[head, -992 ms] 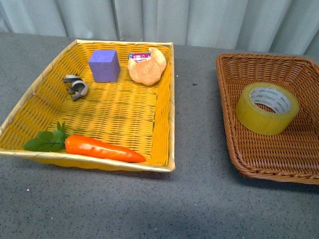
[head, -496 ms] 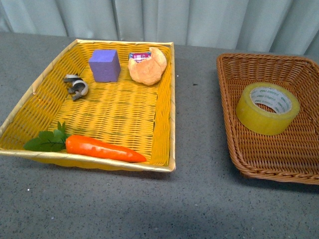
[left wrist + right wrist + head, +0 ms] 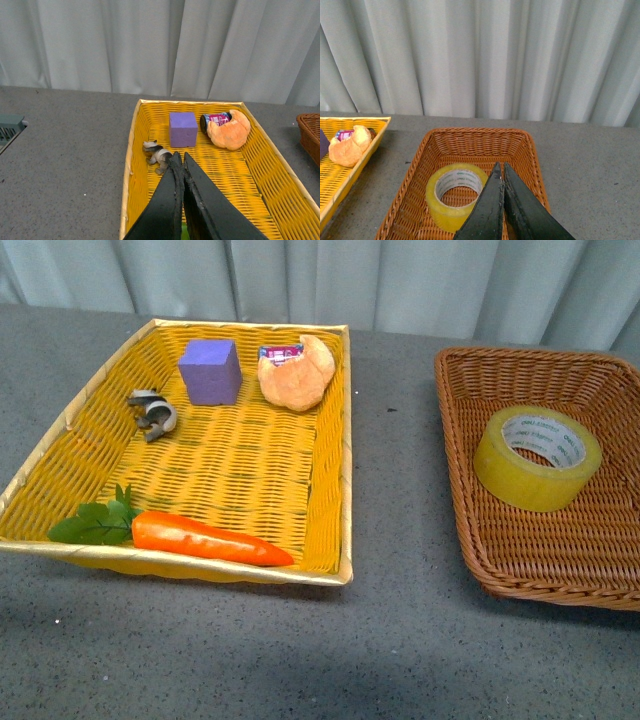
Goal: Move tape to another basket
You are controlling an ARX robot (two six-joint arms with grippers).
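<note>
Sitting in one brown basket (image 3: 470, 540) — one tape (image 3: 537, 457).

light: even, soft | shadows: faint | glare: none | focus: slightly soft, mild grain

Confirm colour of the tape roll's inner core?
White with dark print, inside the translucent yellow tape; clearest in the front view.

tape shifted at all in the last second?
No. The tape sits at the same spot in the brown basket in the front view, resting on the weave, no claw on it.
</note>
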